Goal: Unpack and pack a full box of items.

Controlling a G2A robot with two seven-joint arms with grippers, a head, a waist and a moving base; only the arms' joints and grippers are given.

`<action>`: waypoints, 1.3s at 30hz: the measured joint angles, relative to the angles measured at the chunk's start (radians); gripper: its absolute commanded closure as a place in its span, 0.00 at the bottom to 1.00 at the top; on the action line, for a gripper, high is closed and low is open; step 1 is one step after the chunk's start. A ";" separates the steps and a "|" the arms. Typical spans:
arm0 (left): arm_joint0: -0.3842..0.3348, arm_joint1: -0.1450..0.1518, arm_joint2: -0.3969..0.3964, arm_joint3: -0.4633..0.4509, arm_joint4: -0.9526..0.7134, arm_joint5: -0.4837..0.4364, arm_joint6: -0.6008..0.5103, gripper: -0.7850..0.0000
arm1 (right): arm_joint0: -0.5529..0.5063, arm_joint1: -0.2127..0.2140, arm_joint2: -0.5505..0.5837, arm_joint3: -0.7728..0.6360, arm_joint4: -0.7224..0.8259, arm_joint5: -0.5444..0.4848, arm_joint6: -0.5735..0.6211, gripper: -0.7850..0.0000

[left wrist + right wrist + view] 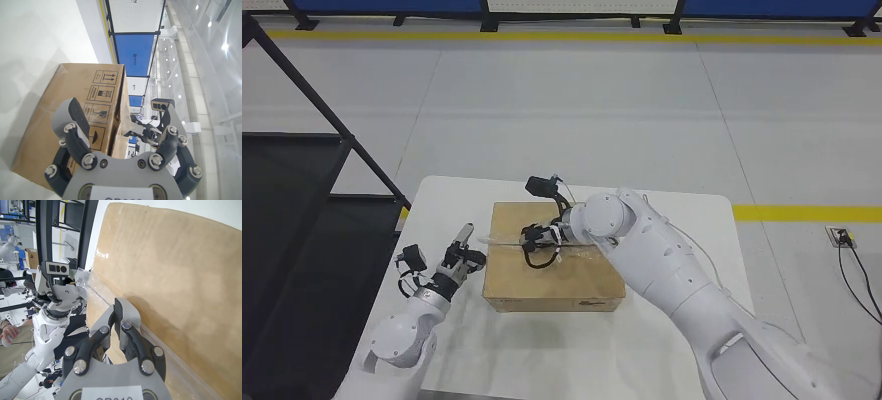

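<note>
A brown cardboard box (554, 272) lies closed on the white table (672, 215). My right gripper (533, 241) rests on the box's top near its left end. In the right wrist view it (116, 311) is shut on a strip of clear tape (86, 284) that lifts off the box top (170, 275), its crumpled free end sticking out past the box edge. My left gripper (464, 252) hovers just off the box's left side. It (122, 117) is open with nothing between its fingers, facing the printed side of the box (75, 98), with the right gripper (143, 132) beyond it.
The table's near edge lies close behind the left arm. A black frame with dark panels (302, 200) stands to the left of the table. Bare table surface (572, 350) lies in front of the box.
</note>
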 measured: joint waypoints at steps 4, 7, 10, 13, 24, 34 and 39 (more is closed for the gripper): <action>0.004 -0.009 0.004 0.006 -0.058 -0.027 0.018 0.00 | 0.008 -0.024 -0.013 0.023 0.001 -0.010 -0.030 1.00; 0.010 -0.014 -0.005 0.006 -0.103 -0.042 0.033 0.00 | 0.016 -0.043 -0.021 0.042 0.005 -0.014 -0.043 1.00; 0.021 -0.016 -0.023 0.007 -0.132 -0.056 0.044 0.00 | 0.025 -0.063 -0.031 0.060 0.005 -0.016 -0.052 1.00; 0.037 -0.018 -0.045 0.005 -0.157 -0.077 0.056 0.00 | 0.036 -0.084 -0.041 0.081 0.005 -0.019 -0.059 1.00; 0.096 -0.021 -0.118 -0.006 -0.212 -0.108 0.067 0.00 | 0.070 -0.164 -0.070 0.170 0.005 -0.041 -0.091 1.00; 0.101 -0.026 -0.135 -0.014 -0.221 -0.108 0.048 0.00 | 0.089 -0.212 -0.070 0.252 0.010 -0.090 -0.081 1.00; 0.093 -0.029 -0.139 -0.011 -0.216 -0.103 0.035 0.00 | 0.104 -0.214 -0.059 0.290 0.013 -0.118 -0.016 1.00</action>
